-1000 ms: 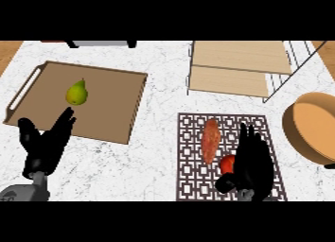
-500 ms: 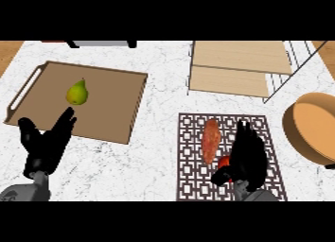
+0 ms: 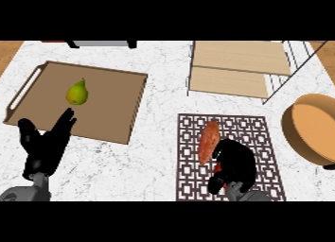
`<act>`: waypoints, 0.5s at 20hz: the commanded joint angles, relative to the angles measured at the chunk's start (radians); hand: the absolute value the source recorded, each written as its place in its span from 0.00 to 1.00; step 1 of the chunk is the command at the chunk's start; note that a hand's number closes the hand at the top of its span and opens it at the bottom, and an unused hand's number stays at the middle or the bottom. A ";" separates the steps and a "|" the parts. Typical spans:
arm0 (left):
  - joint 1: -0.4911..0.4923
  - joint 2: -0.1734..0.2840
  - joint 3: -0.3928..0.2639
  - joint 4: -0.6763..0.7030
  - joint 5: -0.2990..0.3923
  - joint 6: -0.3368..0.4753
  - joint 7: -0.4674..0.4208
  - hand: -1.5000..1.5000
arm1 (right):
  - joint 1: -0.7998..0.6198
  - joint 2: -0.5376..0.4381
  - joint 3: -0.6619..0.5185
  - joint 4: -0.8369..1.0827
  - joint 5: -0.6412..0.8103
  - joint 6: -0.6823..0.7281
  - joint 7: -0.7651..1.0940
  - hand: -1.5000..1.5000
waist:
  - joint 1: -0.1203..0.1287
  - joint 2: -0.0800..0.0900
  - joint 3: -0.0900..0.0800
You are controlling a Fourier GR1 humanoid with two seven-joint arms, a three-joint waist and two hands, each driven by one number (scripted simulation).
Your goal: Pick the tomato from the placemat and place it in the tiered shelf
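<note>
Your right hand (image 3: 233, 163) sits low on the placemat (image 3: 258, 130), fingers curled down over the tomato (image 3: 218, 168); only a sliver of red shows at the hand's 8 o'clock side, so most of the tomato is hidden under the palm. The hand reads as closed around it. Just at the hand's 11 o'clock lies a sweet potato (image 3: 209, 141), long and orange, touching or nearly touching the fingers; you cannot tell which.

Your left hand (image 3: 44, 149) rests at the lower left, fingers straight and pointing up toward 1 o'clock, holding nothing. Its fingertips overlap the near edge of the wooden tray (image 3: 114, 101), where a pear (image 3: 76, 92) stands just beyond the hand.

The tiered shelf (image 3: 236, 68) lies at 12 o'clock from the placemat, its pale boards bare, with a thin wire frame running down its right side. Bare marble counter (image 3: 163, 156) separates the placemat's far edge from the shelf. At 2 o'clock from your right hand a wooden bowl (image 3: 317, 130) sits just beside the placemat's right edge
</note>
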 commanded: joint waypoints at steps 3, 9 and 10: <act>-0.002 -0.029 0.006 0.059 -0.012 -0.010 0.012 0.50 | 0.011 0.012 0.040 0.053 0.046 -0.126 -0.112 1.00 | -0.002 0.014 0.000; 0.002 -0.045 -0.025 -0.006 -0.020 0.004 0.050 0.50 | -0.226 0.026 0.132 0.112 -0.287 -0.053 -0.189 1.00 | 0.033 0.021 0.002; -0.030 -0.030 -0.003 0.066 -0.017 -0.017 0.028 0.50 | -0.298 0.026 0.126 0.105 -0.289 -0.011 -0.181 1.00 | 0.020 0.021 0.000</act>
